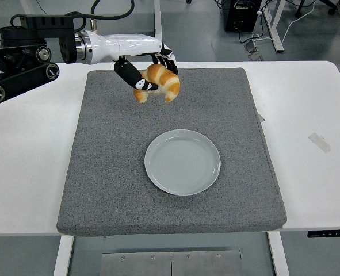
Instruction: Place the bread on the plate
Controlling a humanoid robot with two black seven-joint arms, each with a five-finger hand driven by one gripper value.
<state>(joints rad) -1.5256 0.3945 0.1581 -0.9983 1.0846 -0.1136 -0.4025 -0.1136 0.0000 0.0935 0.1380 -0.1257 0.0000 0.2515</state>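
Over the far part of a grey mat, a croissant was held in the air by the left hand. Dark fingers were curled around the golden, curved bread, with its two ends pointing downward and its back uppermost. A black arm, white near the hand, was seen running from the left edge of the view to the hand, with black joints and a cable behind it. Nothing was touched by the bread except the fingers that grasped it.

Near the middle of the mat a round, pale plate was laid flat, and nothing was seen in it. The croissant was kept well apart from the plate, up and to the left of it. The mat itself was spread on a white table, and a small strip of tape was stuck to the table on the right side.
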